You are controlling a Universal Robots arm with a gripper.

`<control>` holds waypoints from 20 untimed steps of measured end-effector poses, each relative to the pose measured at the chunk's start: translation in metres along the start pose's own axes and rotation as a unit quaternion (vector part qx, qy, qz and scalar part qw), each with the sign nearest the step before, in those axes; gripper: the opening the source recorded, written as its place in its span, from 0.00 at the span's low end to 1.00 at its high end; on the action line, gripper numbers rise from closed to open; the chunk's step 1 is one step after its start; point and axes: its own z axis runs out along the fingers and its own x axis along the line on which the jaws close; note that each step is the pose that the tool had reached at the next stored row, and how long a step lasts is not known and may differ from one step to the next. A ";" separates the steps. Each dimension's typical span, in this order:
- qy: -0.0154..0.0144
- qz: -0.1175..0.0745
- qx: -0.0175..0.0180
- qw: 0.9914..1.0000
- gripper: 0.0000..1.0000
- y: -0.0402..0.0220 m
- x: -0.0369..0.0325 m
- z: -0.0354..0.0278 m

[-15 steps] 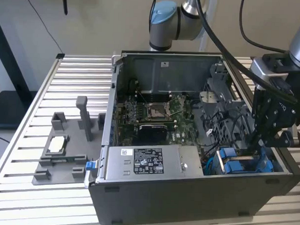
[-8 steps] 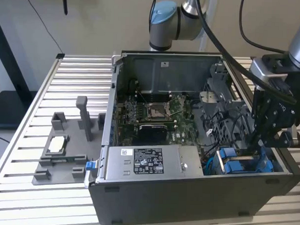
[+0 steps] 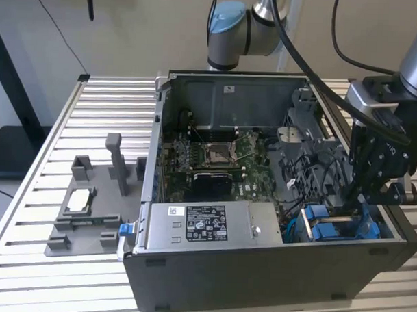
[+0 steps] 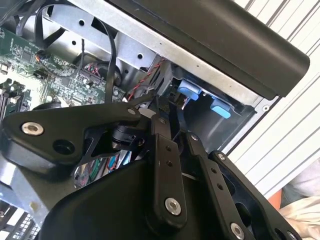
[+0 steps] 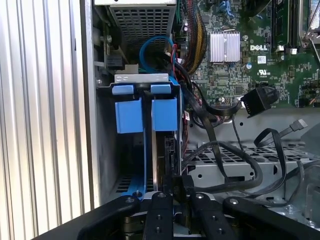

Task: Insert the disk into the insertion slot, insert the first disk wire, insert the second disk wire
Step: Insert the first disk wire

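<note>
The slot (image 5: 134, 112), a dark metal bay with smooth blue plastic rails, sits in a corner of the open case (image 3: 259, 281), with a flat dark disk (image 5: 165, 150) standing on edge inside it. The gripper (image 5: 180, 184) hangs right over the slot at the disk's edge; whether it grips cannot be told. Loose black cables (image 5: 220, 150) loop just beside the slot, the case wall hugging its other side.

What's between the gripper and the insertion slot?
Nothing visible. In the first wrist view the gripper sits right at the insertion slot, in line with the dark disk between its blue rails. Loose black cables run alongside the slot, not across it.
</note>
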 end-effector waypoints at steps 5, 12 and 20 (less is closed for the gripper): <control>0.000 -0.001 0.000 1.000 0.19 0.0007 -0.0001 0.0002; 0.000 -0.005 0.000 1.000 0.19 0.0010 0.0001 0.0037; 0.000 -0.008 0.000 1.000 0.19 0.0010 0.0003 0.0086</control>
